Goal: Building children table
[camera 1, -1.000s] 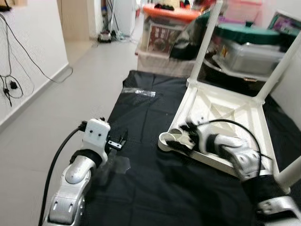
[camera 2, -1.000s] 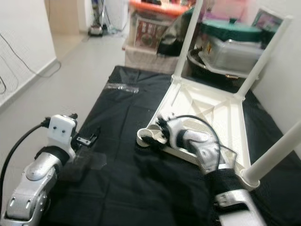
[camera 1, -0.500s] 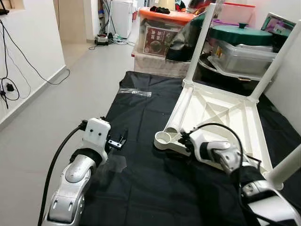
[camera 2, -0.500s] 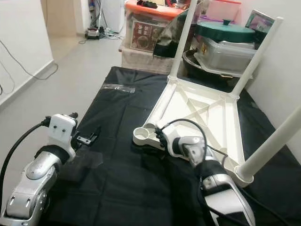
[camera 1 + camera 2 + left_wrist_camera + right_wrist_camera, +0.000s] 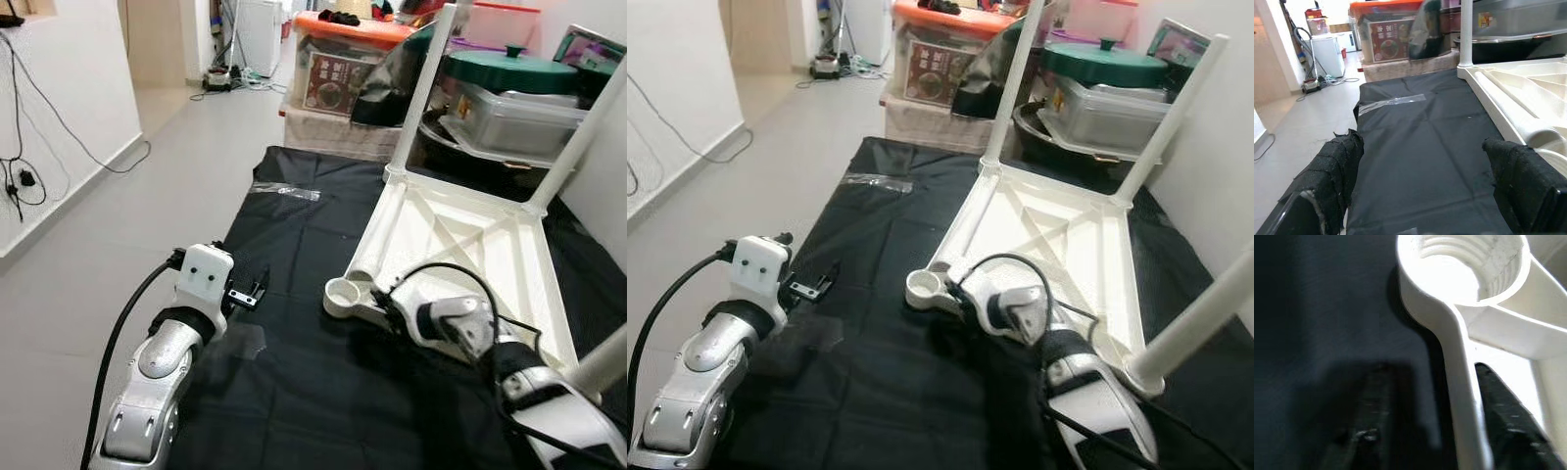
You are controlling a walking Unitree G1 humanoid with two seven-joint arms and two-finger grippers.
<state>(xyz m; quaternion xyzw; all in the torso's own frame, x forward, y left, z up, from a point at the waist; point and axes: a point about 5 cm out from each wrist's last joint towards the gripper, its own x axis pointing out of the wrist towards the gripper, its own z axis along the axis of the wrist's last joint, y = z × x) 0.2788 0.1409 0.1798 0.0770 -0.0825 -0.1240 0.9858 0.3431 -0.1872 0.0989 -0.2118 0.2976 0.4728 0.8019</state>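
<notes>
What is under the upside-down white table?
A black sheet on a raised surface lies under the white table, extending past it toward the left gripper. What the sheet covers, and anything directly beneath the tabletop, is hidden.

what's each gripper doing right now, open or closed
Left gripper: open, holding nothing, over the black mat.
Right gripper: fingers straddle the white table rim; grip cannot be told.

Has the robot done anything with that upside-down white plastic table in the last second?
The right gripper has moved down to the near rim of the upturned white plastic table by the empty leg socket, fingers straddling the rim. The table, black mat and left gripper stayed put.
</notes>
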